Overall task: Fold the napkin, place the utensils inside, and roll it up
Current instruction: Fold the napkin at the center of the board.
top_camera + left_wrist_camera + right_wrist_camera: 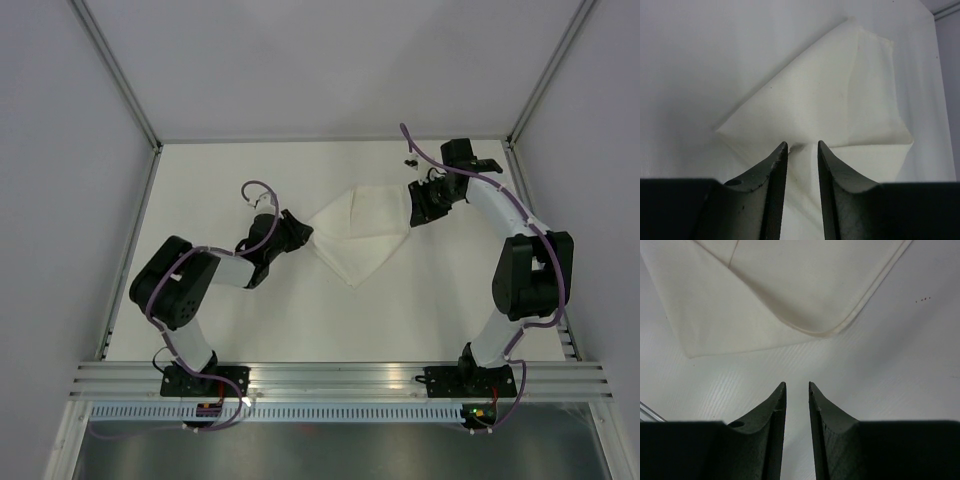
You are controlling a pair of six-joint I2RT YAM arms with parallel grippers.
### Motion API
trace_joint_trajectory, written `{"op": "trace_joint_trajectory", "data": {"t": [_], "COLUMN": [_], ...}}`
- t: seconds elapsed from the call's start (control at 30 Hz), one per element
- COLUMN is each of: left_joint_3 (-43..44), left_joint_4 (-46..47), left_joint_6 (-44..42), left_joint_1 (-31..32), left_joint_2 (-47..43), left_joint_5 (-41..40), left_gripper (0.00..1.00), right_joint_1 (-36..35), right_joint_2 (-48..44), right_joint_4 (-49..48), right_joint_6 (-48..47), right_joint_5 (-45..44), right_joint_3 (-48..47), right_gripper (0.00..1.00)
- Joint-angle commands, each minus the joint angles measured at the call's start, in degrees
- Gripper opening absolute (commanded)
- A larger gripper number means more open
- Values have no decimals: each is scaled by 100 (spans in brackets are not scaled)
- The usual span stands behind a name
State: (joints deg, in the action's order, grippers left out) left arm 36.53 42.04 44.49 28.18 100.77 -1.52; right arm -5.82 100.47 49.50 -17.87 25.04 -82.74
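1. Left wrist view: left gripper (802, 145) has its jaws apart with a narrow gap. The dark fingers (774, 167) stand either side of it. White cloth shows in the gap and right at the tips. No pinch is visible; can't tell if the tips touch the cloth.
2. Same view: the napkin (840, 100) spreads from the tips toward 12 and 1 o'clock. It is folded, one layer over another, with a fold line running off toward 3 o'clock. One corner sits at 9 o'clock from the tips, flat on the white table (695, 55).
3. Right wrist view: right gripper (797, 385) has its jaws apart with a slim gap and nothing between them. Bare table (890, 370) shows under and around the tips.
4. Same view: napkin (765, 285) lies at 12 o'clock from the tips, apart from them. A rounded folded corner is the nearest part. A lower layer's corner sticks out at 10 o'clock.
5. Top external view: left gripper (303, 235) is at the napkin's 9 o'clock corner. Right gripper (418, 205) is over its 2 o'clock edge.
6. Same view: napkin (360, 235) lies near the table's (300, 320) middle, between the two grippers. It is folded into a kite-like shape with its point at 6 o'clock.
7. Same view: purple cables (262, 188) loop along both arms. A metal rail (340, 375) at the table's 6 o'clock edge carries the two bases.
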Motion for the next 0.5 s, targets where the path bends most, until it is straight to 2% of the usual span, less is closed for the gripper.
{"op": "trace_joint_trajectory", "data": {"t": [0.0,0.2,0.37,0.47], "left_joint_3": [223,249,-102,-260], "left_joint_4": [-178,-521,-197,-345], "left_joint_6": [-142,-142,-291,-187], "left_joint_1": [-41,-76,-76,-76], "left_joint_2": [-330,-488,-725,-927], "left_joint_5": [-296,-647,-534,-682], "left_gripper": [36,36,36,33], "right_joint_1": [-85,-331,-762,-1130], "right_joint_2": [70,131,280,429], "right_joint_4": [7,-28,-124,-238], "right_joint_6": [-129,-33,187,398], "right_joint_5": [-7,-104,-244,-437], "right_joint_3": [-5,-93,-295,-392], "right_gripper": [31,31,30,25]}}
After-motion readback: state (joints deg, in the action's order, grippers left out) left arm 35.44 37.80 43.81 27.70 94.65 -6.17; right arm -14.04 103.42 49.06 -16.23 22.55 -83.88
